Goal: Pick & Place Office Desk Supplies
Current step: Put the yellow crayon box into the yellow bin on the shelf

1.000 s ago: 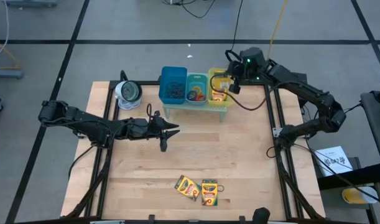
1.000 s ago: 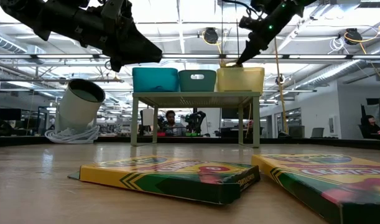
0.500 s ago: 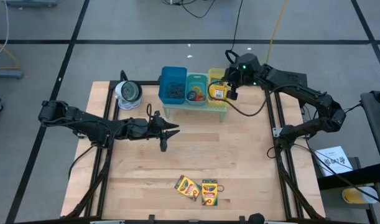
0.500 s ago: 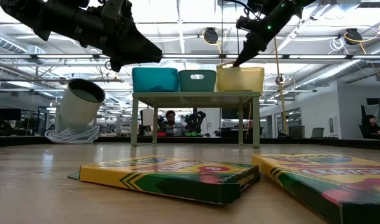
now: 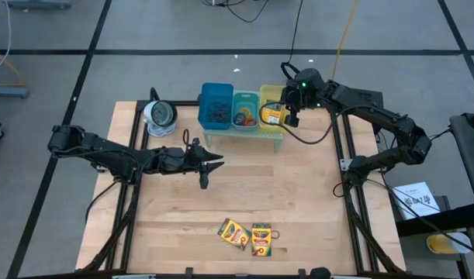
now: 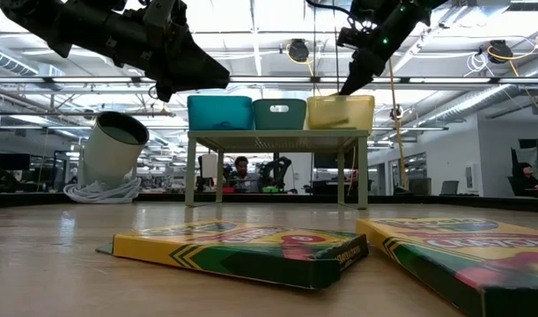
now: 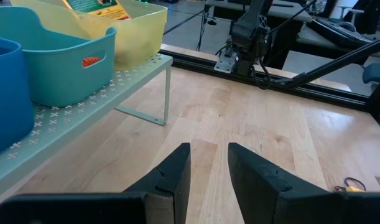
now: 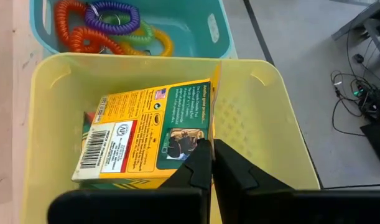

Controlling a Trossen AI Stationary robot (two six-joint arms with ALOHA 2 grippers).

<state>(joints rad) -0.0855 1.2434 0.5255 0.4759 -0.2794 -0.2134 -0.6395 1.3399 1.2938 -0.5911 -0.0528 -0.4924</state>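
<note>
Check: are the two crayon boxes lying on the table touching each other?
Cannot tell. In the high view the left crayon box and right crayon box sit edge to edge; the low view hints at a sliver between them, but neither shows it plainly.

overhead looks straight down, low one level across the table; both share the yellow bin (image 5: 271, 116) at a distance.

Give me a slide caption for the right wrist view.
Shut right gripper holding a yellow-and-green crayon box in the yellow plastic bin.
</note>
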